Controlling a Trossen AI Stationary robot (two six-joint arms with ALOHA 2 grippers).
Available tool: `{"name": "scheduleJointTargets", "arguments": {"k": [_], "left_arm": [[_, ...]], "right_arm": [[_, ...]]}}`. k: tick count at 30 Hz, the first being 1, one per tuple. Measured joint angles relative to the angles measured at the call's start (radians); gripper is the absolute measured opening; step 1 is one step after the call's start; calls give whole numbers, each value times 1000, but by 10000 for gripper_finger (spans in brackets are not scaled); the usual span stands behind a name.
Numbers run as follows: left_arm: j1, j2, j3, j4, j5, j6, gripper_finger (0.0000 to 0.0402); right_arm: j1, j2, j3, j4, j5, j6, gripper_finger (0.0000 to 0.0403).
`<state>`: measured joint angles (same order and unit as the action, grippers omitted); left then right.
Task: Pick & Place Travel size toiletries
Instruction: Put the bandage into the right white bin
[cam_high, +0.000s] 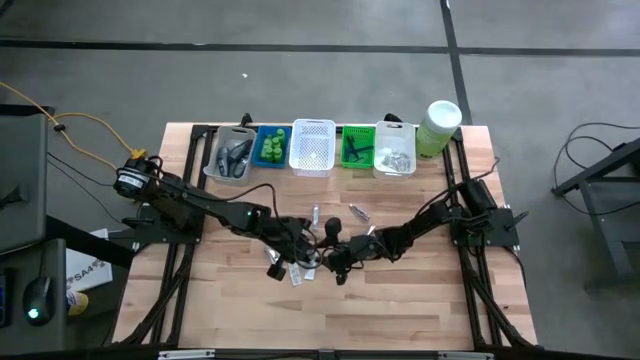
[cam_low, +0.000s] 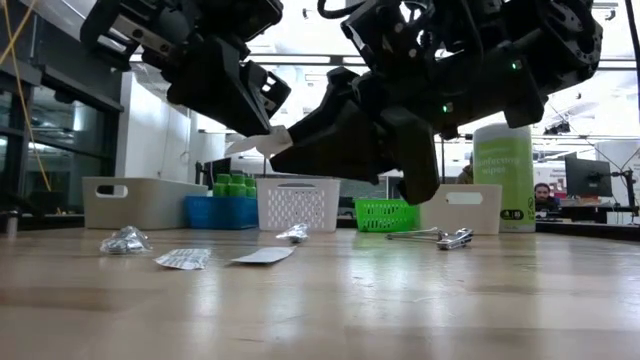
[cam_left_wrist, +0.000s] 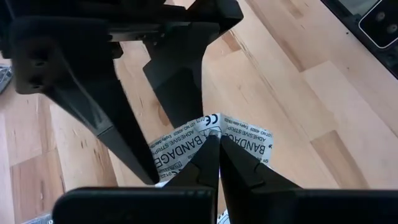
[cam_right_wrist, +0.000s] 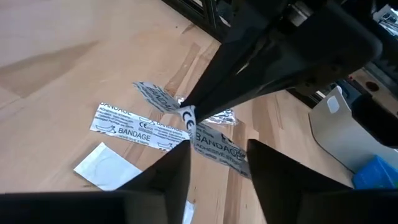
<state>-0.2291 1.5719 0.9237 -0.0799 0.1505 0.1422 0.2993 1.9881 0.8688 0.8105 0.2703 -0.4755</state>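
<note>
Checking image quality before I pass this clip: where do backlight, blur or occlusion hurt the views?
Low view: bright windows behind silhouette both arms, leaving the left gripper nearly black. Left wrist view: its own fingers are close and soft, yet the print on the bandage strip stays readable. Right wrist view: the right gripper blurs in the foreground. High view: even light, small items hard to resolve.

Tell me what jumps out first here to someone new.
The two grippers meeting mid-table: the left gripper is shut on a bandage strip held above the wood, and the right gripper faces it with fingers spread around the strip. Next, the row of baskets along the far edge, with a pale-green canister at its right end.
</note>
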Motion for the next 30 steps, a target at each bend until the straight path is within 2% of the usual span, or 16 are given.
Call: {"name": "scheduleJointTargets", "arguments": {"k": [12, 16, 20, 26, 30], "left_arm": [[-1, 1, 0, -5, 0, -18, 0], [-1, 1, 0, -19, -12, -40, 6], [-1, 2, 1, -55, -79, -52, 28], [0, 2, 1, -90, -164, -76, 100], [0, 2, 71, -264, -229, -120, 144]], "right_arm": [[3, 0, 0, 0, -8, 39, 11], [3, 0, 0, -4, -10, 69, 3], [3, 0, 0, -24, -10, 87, 3], [-1, -1, 0, -64, 10, 183, 2], [-25, -40, 1, -182, 85, 266, 2]]}}
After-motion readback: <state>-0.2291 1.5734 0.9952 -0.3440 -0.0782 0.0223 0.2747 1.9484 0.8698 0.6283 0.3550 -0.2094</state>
